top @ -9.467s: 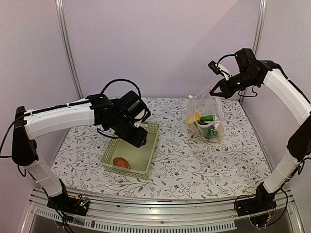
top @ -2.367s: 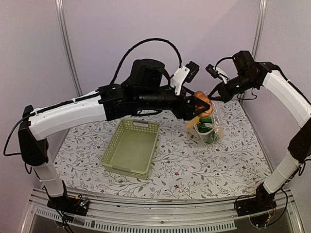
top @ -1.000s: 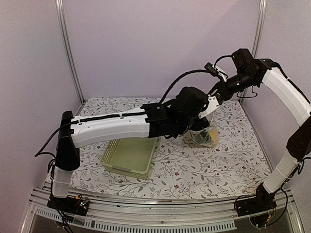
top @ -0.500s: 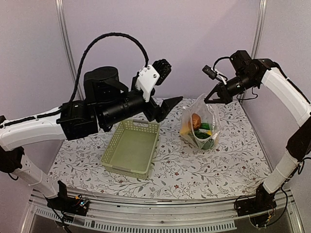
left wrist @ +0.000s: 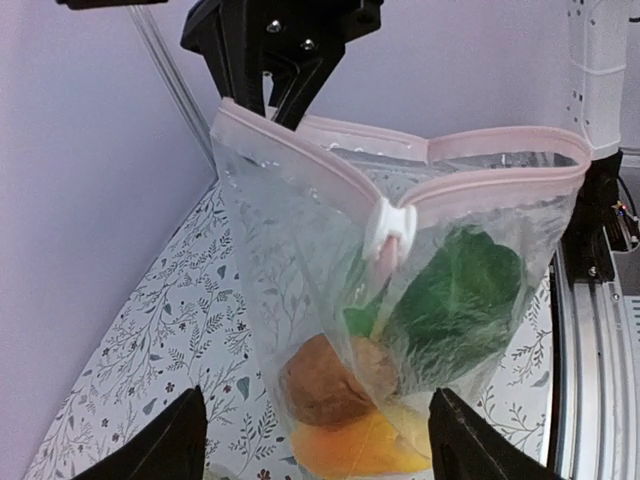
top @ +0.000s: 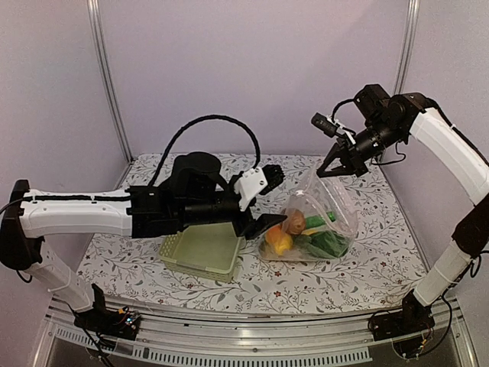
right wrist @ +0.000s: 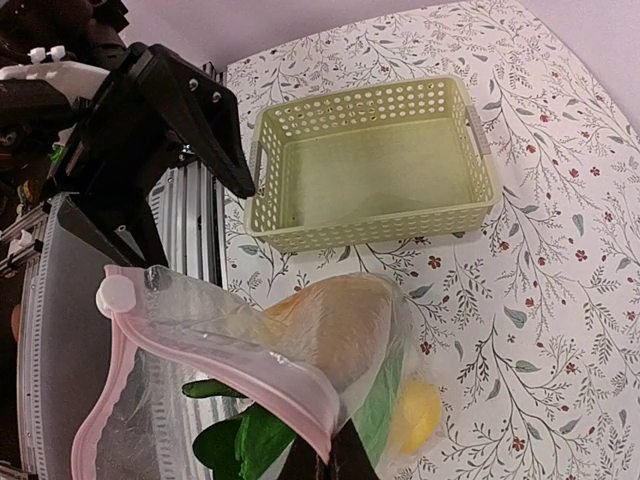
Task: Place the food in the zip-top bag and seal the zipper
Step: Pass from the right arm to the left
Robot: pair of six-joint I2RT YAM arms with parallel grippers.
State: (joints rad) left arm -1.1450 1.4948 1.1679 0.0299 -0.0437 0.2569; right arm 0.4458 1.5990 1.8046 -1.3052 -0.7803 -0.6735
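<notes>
The zip-top bag (top: 313,229) slumps on the flower-printed table (top: 374,267), right of centre and just beside the pale green basket (top: 200,251), with one upper corner lifted off the surface. The food (top: 296,223) is inside it: a reddish-brown round piece, an orange-yellow piece (top: 279,241) beneath it and dark green leafy and stick-shaped pieces (top: 325,243) to the right, all bunched at the bottom. A yellow one shows through the plastic in the right wrist view. The zipper (left wrist: 330,165) is not sealed. In the left wrist view its two pink strips gape apart from the white slider (left wrist: 392,226), where they meet. The right gripper (top: 331,169), reaching down from the far right, has its jaws pressed together on that raised corner of the bag, pinching the pink edge. The left gripper (left wrist: 315,420) faces the bag from the left with its fingers spread wide and nothing between them, close to the plastic but apparently not touching it. No food shows in the basket (the right wrist view looks straight into it), so the loading appears finished. What looks left is closing the strip along the mouth, probably by working the slider while the corner is held.
</notes>
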